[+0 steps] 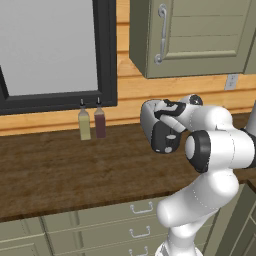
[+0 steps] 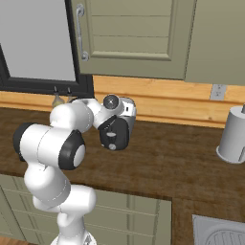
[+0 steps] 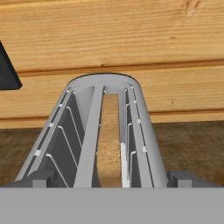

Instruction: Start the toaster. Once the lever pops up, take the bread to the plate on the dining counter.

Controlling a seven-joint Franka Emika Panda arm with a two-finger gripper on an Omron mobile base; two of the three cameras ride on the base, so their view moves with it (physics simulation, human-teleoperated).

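In the hand view the toaster (image 3: pixel 105 131) fills the centre, seen from above its slotted top, with the tan bread (image 3: pixel 109 140) standing in the right-hand slot between the wire guides. The gripper (image 3: pixel 112 178) hangs just over it, its two dark fingertips (image 3: pixel 37 179) set wide apart at the bottom corners of the frame, one to each side of the toaster, closed on nothing. Behind the toaster runs the pale plank wall (image 3: pixel 131 39), and a dark window frame corner (image 3: pixel 6 72) cuts in at the left edge. In the left base view the arm's white links fill the centre right and partly cover the toaster; two bottles (image 1: pixel 92 122) stand left of centre against the wall on the wood countertop (image 1: pixel 65 170), under the black-framed window. In the right base view a grey canister (image 2: pixel 234 136) stands at the right edge, a sink (image 2: pixel 220 232) shows at lower right, and a wall socket (image 2: pixel 217 92) sits above.
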